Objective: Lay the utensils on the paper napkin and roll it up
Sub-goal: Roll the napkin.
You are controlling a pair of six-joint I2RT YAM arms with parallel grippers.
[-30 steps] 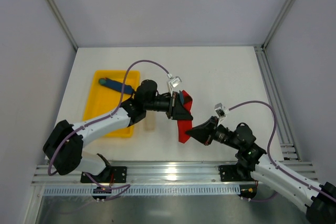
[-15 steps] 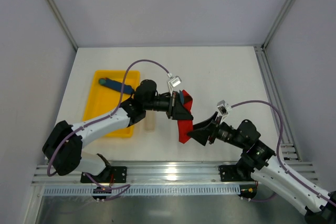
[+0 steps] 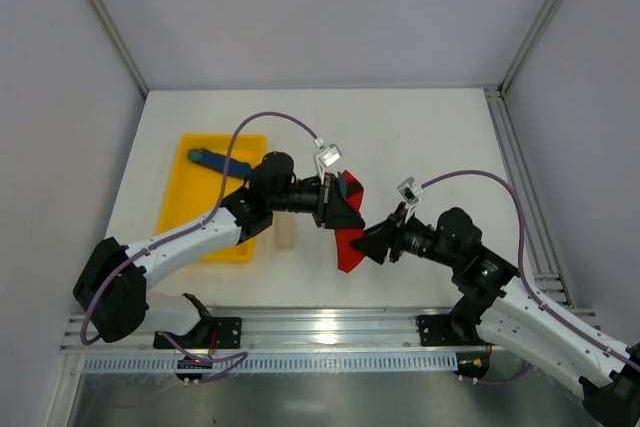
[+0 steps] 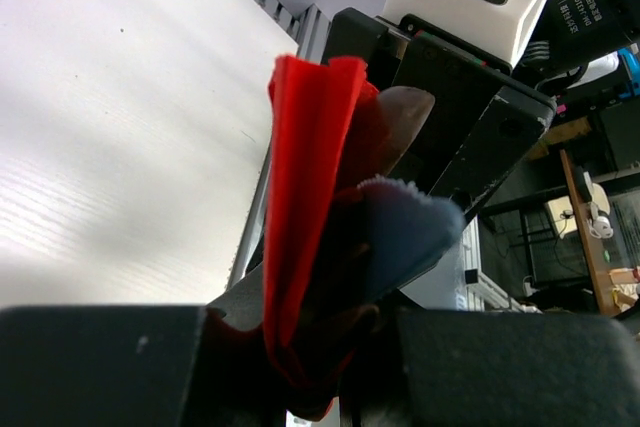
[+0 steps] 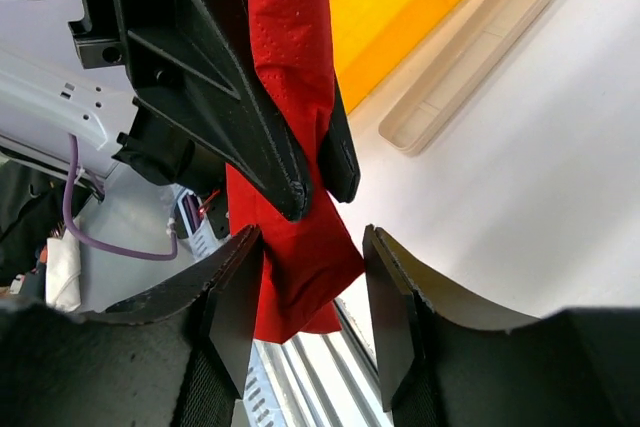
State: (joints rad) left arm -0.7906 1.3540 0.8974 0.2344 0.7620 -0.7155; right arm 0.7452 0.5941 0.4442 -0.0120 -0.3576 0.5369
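Napkin roll (image 5: 298, 269) hangs lengthways from the clamped left pincer (image 3: 345, 215), its free end between the parted fingers of the right pincer (image 5: 312, 239)

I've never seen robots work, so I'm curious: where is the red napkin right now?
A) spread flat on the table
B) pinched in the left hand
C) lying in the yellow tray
B: the left hand is clamped on the bunched red napkin, whose lower end hangs between the open fingers of the right hand.
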